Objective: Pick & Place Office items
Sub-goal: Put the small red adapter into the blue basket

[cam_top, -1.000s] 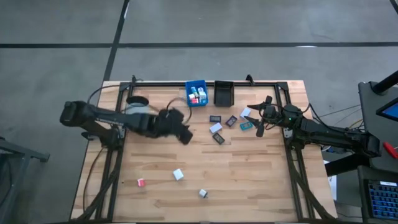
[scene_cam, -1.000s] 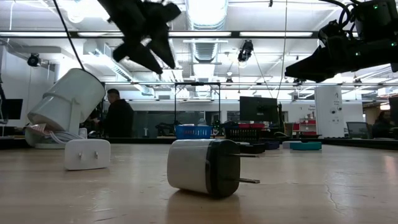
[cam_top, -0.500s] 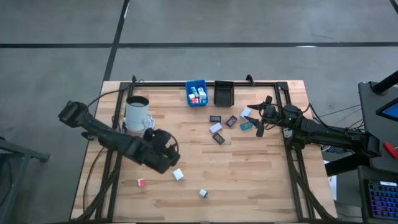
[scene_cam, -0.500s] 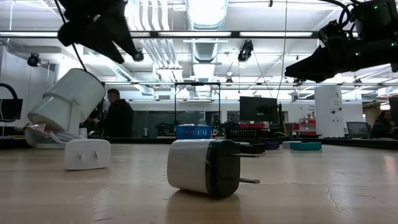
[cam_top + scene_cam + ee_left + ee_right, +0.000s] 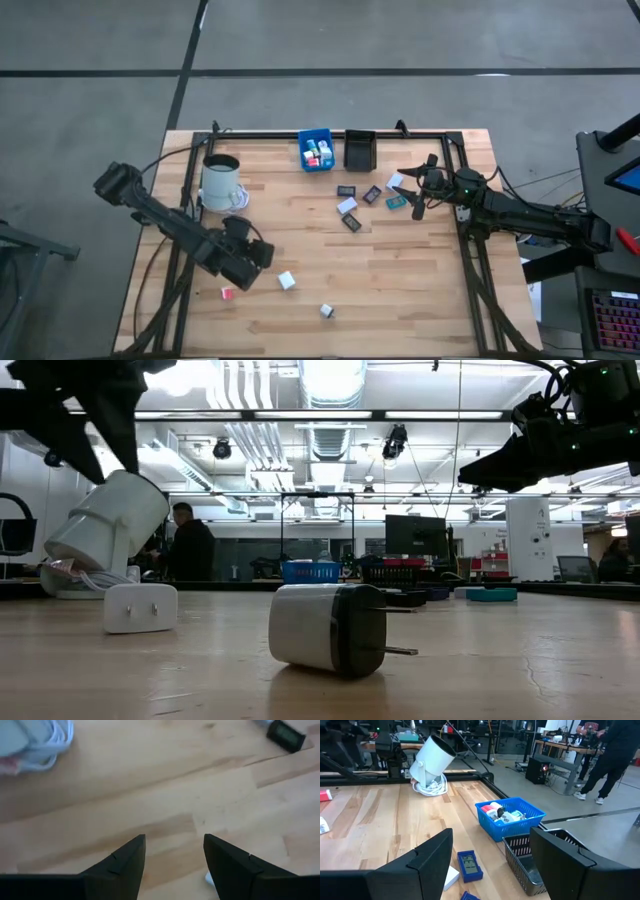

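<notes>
My left claw [image 5: 252, 270] hangs over the desk [image 5: 400, 290] with its fingers spread and nothing between them, just at 10 o'clock of the white cube [image 5: 287, 280]. The red cube [image 5: 227, 293] sits at 7 o'clock of that claw, near it. A second white cube with a dark end [image 5: 326, 311] lies at 4 o'clock of the first, further toward the near edge. My right claw [image 5: 424, 190] waits over the right side of the desk, fingers spread, also carrying nothing. The flat pieces are clustered at 9 o'clock of it: a teal one [image 5: 395, 202], a white one [image 5: 347, 205], and dark ones [image 5: 352, 222] around them. The blue bin [image 5: 316, 150] at the far edge already has small pieces in it; the black bin [image 5: 359, 150] is just beside it. The white lamp [image 5: 221, 182] stands at 12 o'clock of the left claw.
</notes>
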Controlling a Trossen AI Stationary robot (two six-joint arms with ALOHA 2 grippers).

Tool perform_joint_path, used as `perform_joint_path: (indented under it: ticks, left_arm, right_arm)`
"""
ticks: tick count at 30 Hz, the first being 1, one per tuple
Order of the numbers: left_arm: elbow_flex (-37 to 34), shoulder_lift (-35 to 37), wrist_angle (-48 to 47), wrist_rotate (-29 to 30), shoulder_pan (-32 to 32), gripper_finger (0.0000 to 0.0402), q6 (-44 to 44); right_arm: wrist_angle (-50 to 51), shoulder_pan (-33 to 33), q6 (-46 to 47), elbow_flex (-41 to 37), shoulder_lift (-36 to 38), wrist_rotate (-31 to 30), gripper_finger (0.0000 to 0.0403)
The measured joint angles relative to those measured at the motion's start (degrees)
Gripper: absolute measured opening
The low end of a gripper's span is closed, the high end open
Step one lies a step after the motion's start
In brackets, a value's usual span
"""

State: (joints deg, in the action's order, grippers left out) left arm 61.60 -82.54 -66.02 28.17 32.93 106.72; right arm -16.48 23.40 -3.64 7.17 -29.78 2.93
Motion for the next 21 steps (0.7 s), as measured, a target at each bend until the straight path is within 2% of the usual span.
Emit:
perform_joint_path:
  ticks: [8,15,21]
  left_arm:
    - [-0.02,-2.83,1.66,-3.67,5.01,0.0206,3.15]
    - [-0.02,-6.06,2.45,-5.27,12.98,0.0205,12.73]
    - [0.00,-9.38,4.03,-9.12,17.97,0.0204,18.19]
  right_arm:
    - [-0.01,-0.02,0.02,0.01,0.00,0.01,0.0256]
    - [0.01,-0.01,0.00,0.00,0.02,0.00,0.0256]
    - [0.01,-0.02,0.00,0.01,0.02,0.01,0.0256]
